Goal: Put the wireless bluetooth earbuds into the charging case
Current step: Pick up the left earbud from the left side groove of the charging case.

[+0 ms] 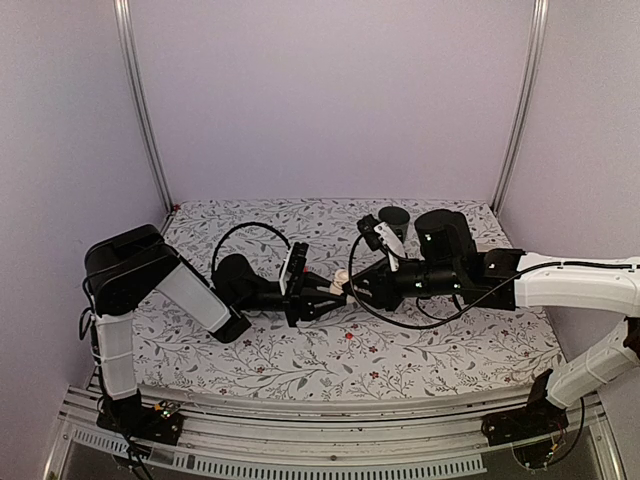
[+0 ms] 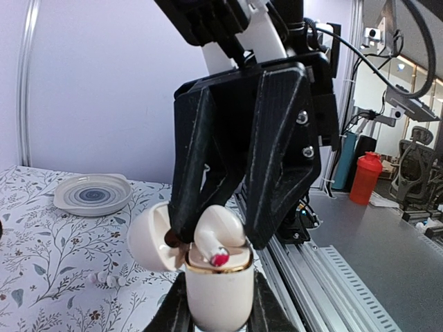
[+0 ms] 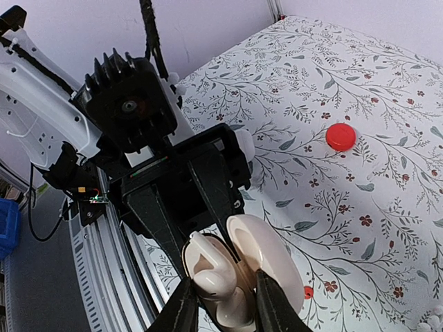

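The left arm (image 1: pixel 160 285) is seen reaching in from the left, low over the floral worktop (image 1: pixel 300 350). The left pincer (image 1: pixel 322 292) is closed on the charging case (image 2: pixel 220 294). The lower body of the case is clamped between its two fingers (image 2: pixel 172 315) and is held upright, off the worktop. The lid (image 2: pixel 154 238) is hinged open to the left of the body in the left wrist view, and a gold rim is noted around the opening. A pale plate (image 2: pixel 93 194) with blue rings is recorded on the worktop beyond the left pincer and to its left, well apart. A few small white pieces (image 2: pixel 107 279) lie nearer that pincer and are too small to be identified.

The earbud (image 2: pixel 211 238) is white, with a red mark at its lower end. That end is placed at the opening of the case, directly above the left pincer. How deep it is seated cannot be told.

The right pincer (image 3: pixel 225 308) is met tip to tip with the left pincer and is closing on the earbud, one black finger to each side. The case is found just beyond its fingertips. A dark mug (image 1: pixel 393 216) is noted on the worktop behind the right pincer, toward the back wall. A flat red disc (image 3: pixel 340 136) is recorded on the worktop well apart from the right pincer, beyond it and to the right in the right wrist view. The right arm (image 1: pixel 575 280) is extended in from the right.
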Controlling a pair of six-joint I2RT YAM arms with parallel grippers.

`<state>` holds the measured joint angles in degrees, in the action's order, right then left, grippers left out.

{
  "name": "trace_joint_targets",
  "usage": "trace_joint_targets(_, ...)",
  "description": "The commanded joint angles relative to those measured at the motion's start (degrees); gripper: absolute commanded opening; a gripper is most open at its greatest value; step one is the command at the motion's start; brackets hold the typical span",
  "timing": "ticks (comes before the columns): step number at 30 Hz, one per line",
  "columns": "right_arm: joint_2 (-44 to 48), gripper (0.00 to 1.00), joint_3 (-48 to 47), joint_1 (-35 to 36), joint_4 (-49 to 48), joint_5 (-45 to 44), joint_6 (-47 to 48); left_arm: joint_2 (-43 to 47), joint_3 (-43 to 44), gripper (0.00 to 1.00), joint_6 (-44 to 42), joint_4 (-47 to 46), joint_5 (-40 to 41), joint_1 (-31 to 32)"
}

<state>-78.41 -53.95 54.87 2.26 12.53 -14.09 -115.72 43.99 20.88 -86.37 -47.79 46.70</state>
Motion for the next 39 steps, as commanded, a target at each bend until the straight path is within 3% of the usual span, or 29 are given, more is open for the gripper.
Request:
trace_joint_targets(1,-0.9,0.3,-1.58,0.55,-0.72,0.46,0.53,1.95,1.45,0.0,0.07,-14.44,-1.65,0.66)
trace_joint_targets(7,-1.2,0.24,-1.81,0.62,-0.98,0.71,0.73,1.93,1.54,0.0,0.17,-14.1,-2.02,0.67)
trace_joint_targets(14,-1.65,0.26,-2.12,0.62,-0.61,0.93,0.9,2.18,1.45,0.0,0.01,-13.85,-2.07,0.65)
trace_joint_targets(20,-1.24,0.14,-1.94,0.6,0.0,0.68,0.9,2.44,1.4,0.0,-0.23,-13.65,-1.96,0.67)
trace_joint_targets(25,-0.14,0.12,-2.22,0.65,1.31,0.13,1.07,2.31,1.52,0.0,-0.08,-13.65,-2.2,0.55)
trace_joint_targets(39,2.02,0.1,-8.32,1.0,14.21,-4.29,6.62,0.77,0.82,0.0,6.32,-15.5,-7.13,-0.92)
